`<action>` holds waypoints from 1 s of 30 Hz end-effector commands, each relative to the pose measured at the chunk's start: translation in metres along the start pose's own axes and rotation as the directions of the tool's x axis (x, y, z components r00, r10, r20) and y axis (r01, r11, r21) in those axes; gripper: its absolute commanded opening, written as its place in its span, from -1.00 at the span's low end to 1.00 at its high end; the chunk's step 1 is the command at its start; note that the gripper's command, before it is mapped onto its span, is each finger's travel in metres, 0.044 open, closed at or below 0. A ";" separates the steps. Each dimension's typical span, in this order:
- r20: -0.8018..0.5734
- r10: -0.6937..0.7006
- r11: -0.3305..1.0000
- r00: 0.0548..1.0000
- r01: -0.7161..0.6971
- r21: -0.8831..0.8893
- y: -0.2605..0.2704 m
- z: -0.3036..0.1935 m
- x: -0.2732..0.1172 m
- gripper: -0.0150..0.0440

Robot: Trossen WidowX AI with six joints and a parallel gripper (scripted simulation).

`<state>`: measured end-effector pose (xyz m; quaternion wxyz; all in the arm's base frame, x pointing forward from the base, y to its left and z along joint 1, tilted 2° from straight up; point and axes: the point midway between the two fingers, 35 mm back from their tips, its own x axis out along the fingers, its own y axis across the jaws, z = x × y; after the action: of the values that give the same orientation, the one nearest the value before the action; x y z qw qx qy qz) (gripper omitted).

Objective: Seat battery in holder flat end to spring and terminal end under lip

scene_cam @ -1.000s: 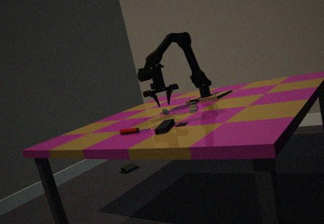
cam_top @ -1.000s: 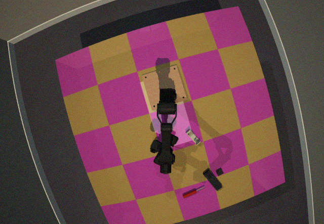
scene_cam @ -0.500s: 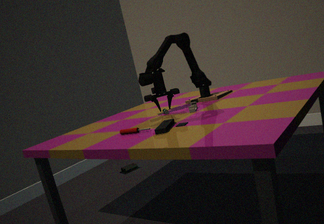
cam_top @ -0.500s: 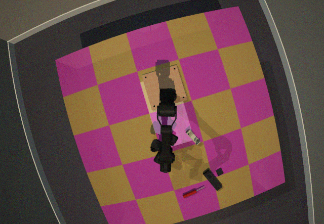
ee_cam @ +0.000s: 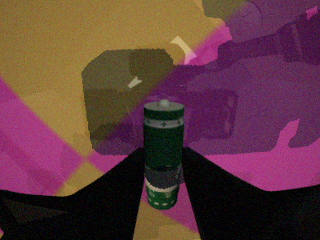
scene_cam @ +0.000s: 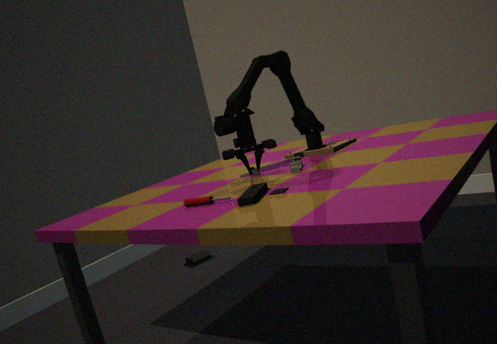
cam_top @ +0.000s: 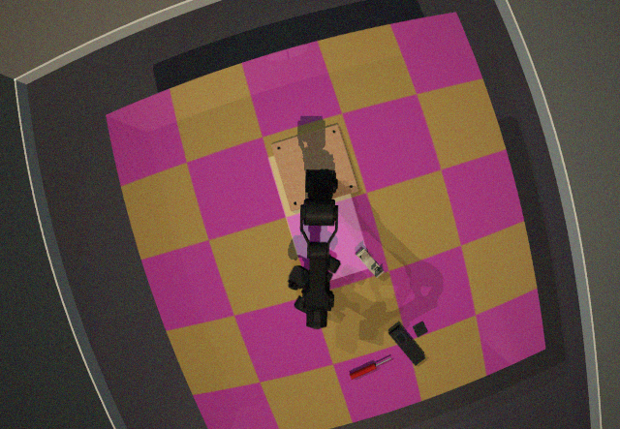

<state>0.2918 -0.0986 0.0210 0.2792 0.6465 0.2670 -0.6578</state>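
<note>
The green battery [ee_cam: 163, 140] [scene_cam: 254, 171] lies on its side on the table, its button terminal end toward the top of the wrist view. My gripper [ee_cam: 163, 154] [scene_cam: 253, 170] points down at table height with one finger against each side of the battery, shut on it. In the top view the arm hides the battery and the fingertips. The pale holder [cam_top: 369, 260] [scene_cam: 296, 166] stands apart on the table, to the right of the gripper in the top and exterior views, lying at a slant in the top view. Its spring and lip are too small to tell apart.
A black block [cam_top: 406, 343] [scene_cam: 252, 194], a small dark square [cam_top: 419, 328] [scene_cam: 279, 191] and a red screwdriver [cam_top: 362, 370] [scene_cam: 198, 201] lie toward the table side away from the arm's base board [cam_top: 345, 164] [scene_cam: 338, 146]. Another object [scene_cam: 198, 257] lies on the floor.
</note>
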 end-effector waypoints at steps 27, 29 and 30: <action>-0.005 0.001 0.990 1.000 -0.001 0.141 -0.041 -0.057 -0.061 -0.25; -0.007 0.000 0.985 1.000 0.001 0.171 -0.051 -0.068 -0.063 -0.25; -0.008 0.000 0.983 1.000 0.002 0.186 -0.056 -0.074 -0.064 -0.25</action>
<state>0.3029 -0.0231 0.0782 0.2306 0.6643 0.2179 -0.6768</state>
